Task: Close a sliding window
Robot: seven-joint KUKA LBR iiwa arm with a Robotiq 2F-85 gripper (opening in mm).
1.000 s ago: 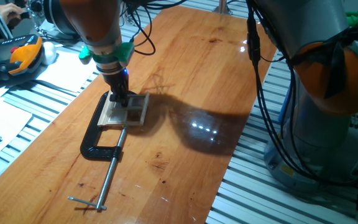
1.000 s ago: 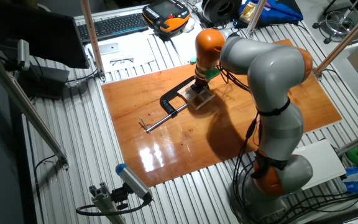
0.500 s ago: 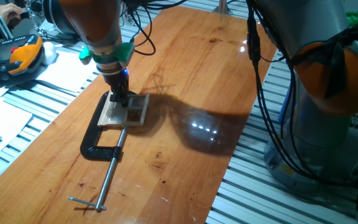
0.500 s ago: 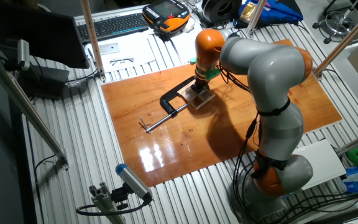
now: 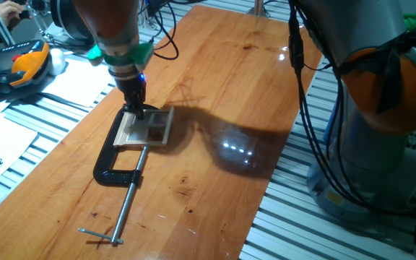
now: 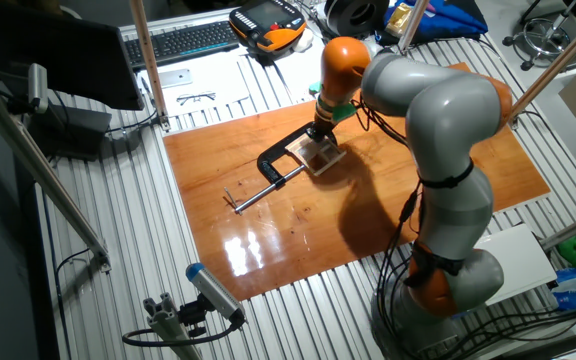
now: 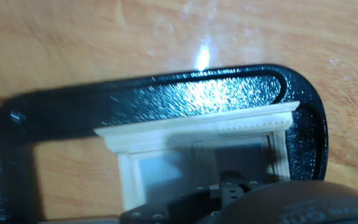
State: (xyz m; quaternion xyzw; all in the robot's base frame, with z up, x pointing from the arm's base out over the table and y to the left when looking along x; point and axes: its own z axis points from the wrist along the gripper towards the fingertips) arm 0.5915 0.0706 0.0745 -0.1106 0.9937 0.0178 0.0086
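The sliding window (image 5: 145, 128) is a small pale wood frame with clear panes, lying flat on the wooden table. The black C-clamp (image 5: 114, 172) holds it there. My gripper (image 5: 137, 108) hangs just over the window's far left edge; its dark fingers look pressed together and hold nothing. In the other fixed view the gripper (image 6: 320, 133) is right above the window (image 6: 321, 156). The hand view shows the window's frame (image 7: 197, 129) inside the clamp's arc (image 7: 166, 93). The hand's dark body hides the window's lower part there, and the fingertips do not show.
The clamp's long steel screw (image 5: 127, 202) runs toward the table's front edge, ending in a cross handle (image 5: 101, 235). An orange-and-black handheld device (image 5: 20, 63) and papers lie off the table to the left. The arm's grey base (image 5: 381, 144) stands at the right.
My hand has lifted and shifted a little up and to the left. The window and the clamp have not visibly moved.
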